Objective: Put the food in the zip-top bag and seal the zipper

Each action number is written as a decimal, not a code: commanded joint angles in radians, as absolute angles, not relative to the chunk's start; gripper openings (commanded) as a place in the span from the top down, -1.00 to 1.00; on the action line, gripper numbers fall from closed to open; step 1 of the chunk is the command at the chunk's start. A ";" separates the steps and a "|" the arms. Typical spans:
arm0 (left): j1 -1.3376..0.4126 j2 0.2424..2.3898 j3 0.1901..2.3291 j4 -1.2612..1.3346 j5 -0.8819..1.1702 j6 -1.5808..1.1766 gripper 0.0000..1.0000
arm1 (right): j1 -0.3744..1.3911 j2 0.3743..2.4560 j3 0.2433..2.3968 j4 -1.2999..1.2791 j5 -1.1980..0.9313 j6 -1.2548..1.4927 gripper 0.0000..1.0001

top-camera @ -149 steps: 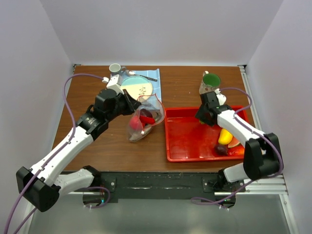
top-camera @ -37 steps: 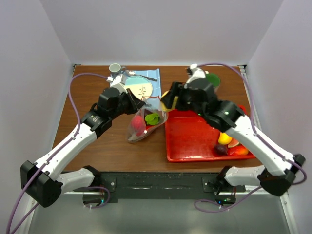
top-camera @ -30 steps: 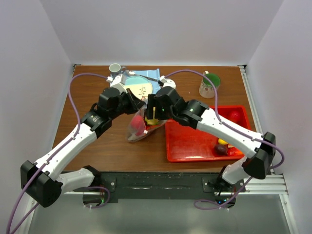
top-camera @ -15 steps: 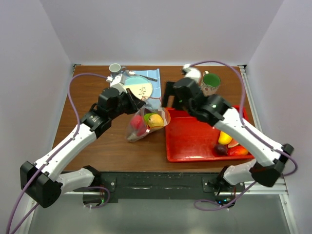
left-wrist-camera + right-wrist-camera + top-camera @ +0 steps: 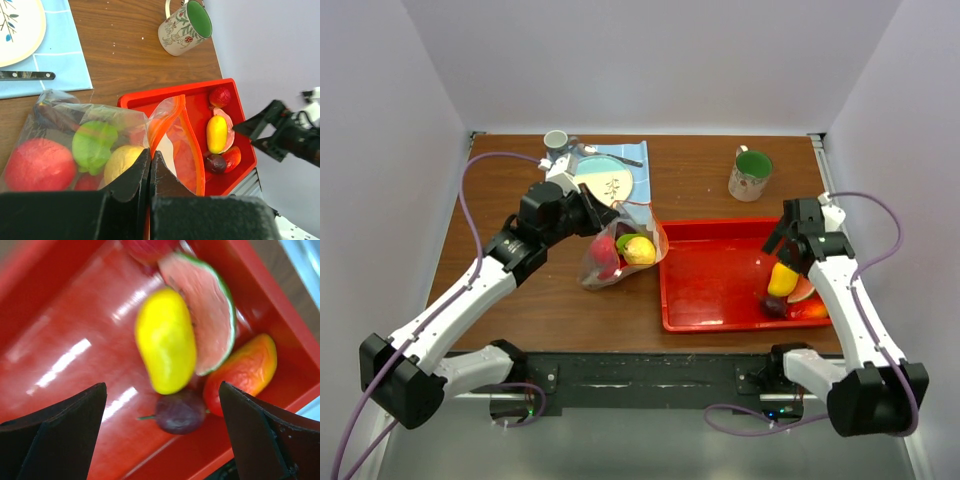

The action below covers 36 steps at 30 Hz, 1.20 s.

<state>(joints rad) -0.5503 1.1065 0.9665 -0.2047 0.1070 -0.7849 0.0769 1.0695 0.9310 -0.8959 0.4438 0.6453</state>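
The clear zip-top bag lies left of the red tray. My left gripper is shut on its mouth edge and holds it up. In the left wrist view the jaws pinch the film beside the orange-red zipper, and the mouth gapes. Inside the bag are red, green and yellow food pieces. My right gripper hangs open and empty over the tray's right end. Below it lie a yellow piece, a watermelon slice, an orange-red piece and a dark purple one.
A mug with a green inside stands behind the tray. At the back left a blue mat carries a plate and a knife. A small grey cup stands beside the mat. White walls close in both sides.
My right gripper has left the bag's mouth, swung right over the tray and opened wide. A yellow piece now lies in the bag. The left arm has held still.
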 commanded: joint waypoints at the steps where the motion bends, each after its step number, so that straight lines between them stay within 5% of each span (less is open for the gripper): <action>1: -0.552 1.080 0.962 -0.146 0.130 -0.781 1.00 | 0.019 1.104 0.855 -0.778 0.361 0.621 -0.97; 11: -0.549 1.081 0.959 -0.140 0.129 -0.778 1.00 | 0.002 1.244 0.761 -0.597 0.334 0.629 -0.96; 15: -0.551 1.085 0.962 -0.141 0.126 -0.775 1.00 | 0.002 1.302 0.761 -0.558 0.341 0.615 -0.66; 20: -0.551 1.088 0.960 -0.141 0.123 -0.778 1.00 | 0.003 1.336 0.744 -0.535 0.362 0.601 -0.59; 26: -0.551 1.095 0.962 -0.137 0.121 -0.781 1.00 | 0.002 1.333 0.741 -0.523 0.348 0.581 -0.21; 33: -0.551 1.097 0.963 -0.141 0.117 -0.784 1.00 | 0.002 1.313 0.779 -0.578 0.273 0.557 0.62; 36: -0.551 1.097 0.966 -0.143 0.107 -0.781 1.00 | 0.002 1.229 0.837 -0.655 0.195 0.539 0.70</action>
